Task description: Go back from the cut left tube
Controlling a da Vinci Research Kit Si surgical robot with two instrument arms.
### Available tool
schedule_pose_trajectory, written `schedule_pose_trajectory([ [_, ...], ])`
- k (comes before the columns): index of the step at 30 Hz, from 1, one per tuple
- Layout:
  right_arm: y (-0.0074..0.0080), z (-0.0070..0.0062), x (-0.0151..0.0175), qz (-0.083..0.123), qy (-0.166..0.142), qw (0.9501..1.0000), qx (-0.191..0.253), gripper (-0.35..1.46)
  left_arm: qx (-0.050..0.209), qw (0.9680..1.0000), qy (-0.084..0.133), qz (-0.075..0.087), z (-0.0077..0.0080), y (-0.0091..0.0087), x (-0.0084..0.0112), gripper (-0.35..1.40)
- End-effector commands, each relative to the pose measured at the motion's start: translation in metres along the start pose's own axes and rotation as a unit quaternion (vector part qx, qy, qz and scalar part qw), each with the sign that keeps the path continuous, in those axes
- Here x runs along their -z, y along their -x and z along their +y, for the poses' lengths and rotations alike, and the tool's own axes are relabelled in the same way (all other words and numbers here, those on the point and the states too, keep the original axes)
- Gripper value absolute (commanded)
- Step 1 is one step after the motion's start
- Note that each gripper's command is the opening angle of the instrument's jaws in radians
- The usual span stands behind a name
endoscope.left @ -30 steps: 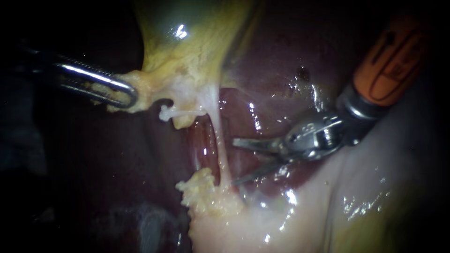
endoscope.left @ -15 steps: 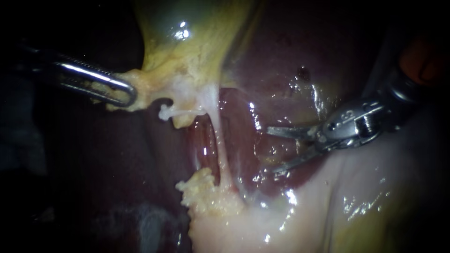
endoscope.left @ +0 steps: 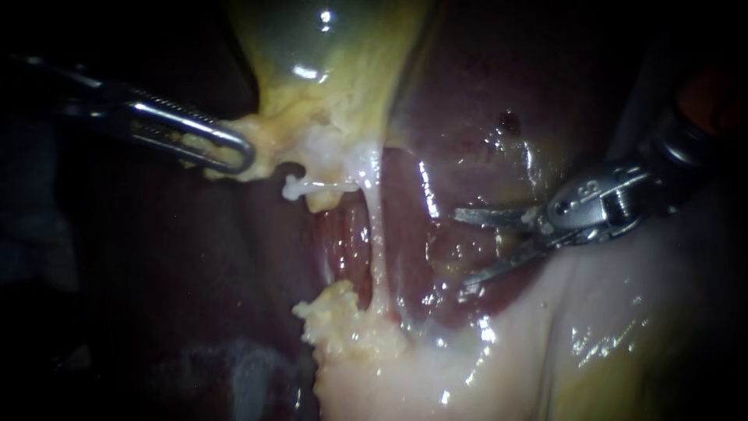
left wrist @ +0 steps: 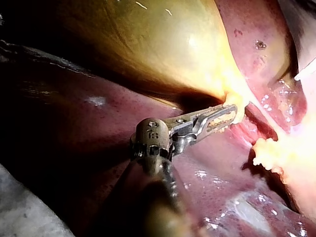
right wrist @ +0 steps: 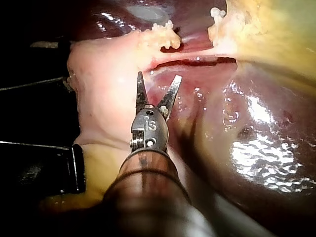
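The yellow gallbladder (endoscope.left: 327, 47) hangs over the dark red liver (endoscope.left: 483, 93). My left instrument (endoscope.left: 238, 156) is shut on the yellow tissue at the gallbladder's lower end, as the left wrist view confirms (left wrist: 228, 114). A short white stub of the cut left tube (endoscope.left: 294, 187) sticks out beside that grip. A pale whole tube (endoscope.left: 379, 249) runs from the gallbladder down to a fatty lump (endoscope.left: 335, 320). My right instrument (endoscope.left: 460, 252) is well to the right of this tube, its two thin blades open and holding nothing (right wrist: 158, 75).
Pale glistening tissue (endoscope.left: 545, 343) fills the lower right under my right instrument. Wet liver surface (endoscope.left: 421, 234) lies between the blades and the whole tube. The left of the endoscope view is dark.
My right instrument has drawn back to the right, away from the tubes, with its blades still open. My left instrument has shifted slightly right, carrying the gallbladder tissue and the stub with it.
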Motion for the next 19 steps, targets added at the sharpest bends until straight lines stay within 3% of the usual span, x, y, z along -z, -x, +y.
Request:
schedule_pose_trajectory([
  [1, 0.0, 0.0, 0.0, 0.0, 0.0, 1.0, 0.002, 1.45, -0.002, 1.0, -0.002, 0.0, -0.0002, 0.0002, -0.0002, -0.35],
  [7, 0.0, 0.0001, 0.0, 0.0, 0.0, 1.0, 0.002, 1.45, -0.005, 1.0, -0.003, -0.001, -0.0014, 0.0012, -0.0013, -0.35],
  [19, 0.0, 0.0001, 0.0, 0.0, 0.0, 1.0, 0.002, 1.45, -0.008, 1.0, -0.003, -0.001, -0.0012, 0.0011, -0.0013, -0.35],
])
